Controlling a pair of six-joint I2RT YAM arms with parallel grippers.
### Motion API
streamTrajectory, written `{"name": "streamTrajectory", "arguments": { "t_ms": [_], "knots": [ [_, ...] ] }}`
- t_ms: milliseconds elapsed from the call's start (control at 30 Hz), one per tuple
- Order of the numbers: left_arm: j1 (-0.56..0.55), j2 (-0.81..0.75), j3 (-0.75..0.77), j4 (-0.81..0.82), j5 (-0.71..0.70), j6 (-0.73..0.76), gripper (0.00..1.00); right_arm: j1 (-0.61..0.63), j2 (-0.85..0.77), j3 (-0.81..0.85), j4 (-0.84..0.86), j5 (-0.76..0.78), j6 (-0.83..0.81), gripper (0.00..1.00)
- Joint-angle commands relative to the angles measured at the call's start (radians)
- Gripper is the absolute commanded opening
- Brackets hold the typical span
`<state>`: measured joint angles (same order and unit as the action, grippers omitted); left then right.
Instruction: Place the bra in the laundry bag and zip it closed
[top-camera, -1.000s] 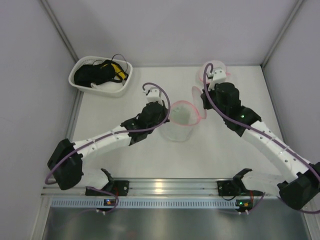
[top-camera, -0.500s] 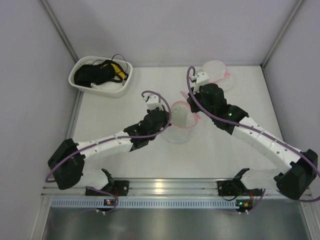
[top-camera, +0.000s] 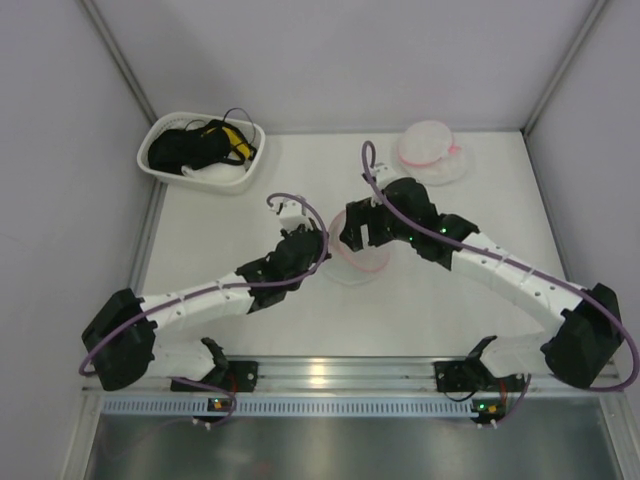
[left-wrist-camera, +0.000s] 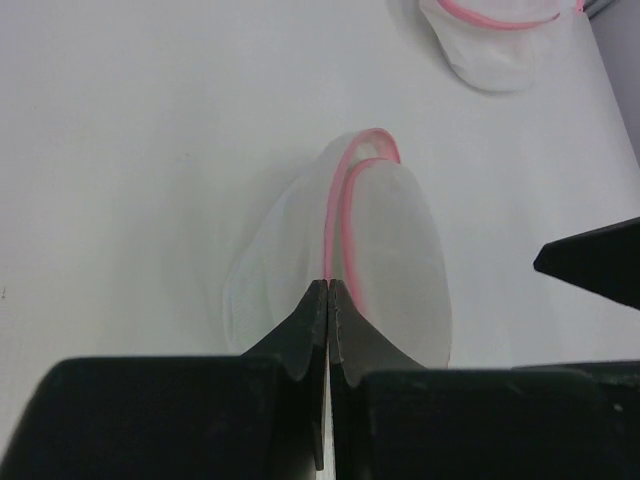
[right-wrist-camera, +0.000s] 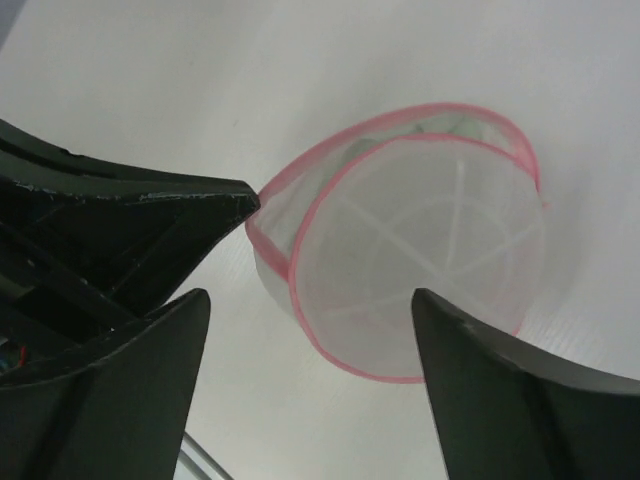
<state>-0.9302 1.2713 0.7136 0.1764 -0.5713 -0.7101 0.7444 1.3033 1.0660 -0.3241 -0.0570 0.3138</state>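
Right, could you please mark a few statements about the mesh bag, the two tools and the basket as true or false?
1. The left tool is shut on the pink zipper rim of the round white mesh laundry bag. True.
2. The right tool is clamped on that bag. False: its fingers stand wide apart, with the bag seen between them.
3. The white plastic oval basket holds a black tangle with yellow bits. True.
4. The basket stands at the back right. False: it stands at the back left.
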Motion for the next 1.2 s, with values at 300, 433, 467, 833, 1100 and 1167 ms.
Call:
{"name": "streamTrajectory", "arguments": {
  "t_ms": [300,433,467,833,1100,1167],
  "knots": [
    [-0.002,-0.033,-0.035,0.055,-0.024,0.023,0.00,-0.258,-0.125,-0.070,0.000,0.082,0.168,0.91],
    [-0.002,-0.032,-0.060,0.055,0.016,0.018,0.00,-0.309,-0.115,-0.211,0.075,0.112,0.195,0.91],
    [-0.002,-0.030,-0.062,0.055,0.037,0.024,0.00,-0.309,-0.107,-0.228,0.100,0.106,0.199,0.91],
    [-0.001,-0.038,0.245,-0.348,0.093,0.256,0.34,-0.364,-0.050,-0.409,0.433,0.123,0.375,0.85],
    [0.033,0.071,0.572,-0.502,0.152,0.484,0.98,-0.375,-0.036,-0.436,0.487,0.151,0.404,0.80],
    [0.068,0.171,0.677,-0.520,0.272,0.482,0.98,-0.393,-0.059,-0.449,0.453,0.175,0.409,0.80]
  ]
}}
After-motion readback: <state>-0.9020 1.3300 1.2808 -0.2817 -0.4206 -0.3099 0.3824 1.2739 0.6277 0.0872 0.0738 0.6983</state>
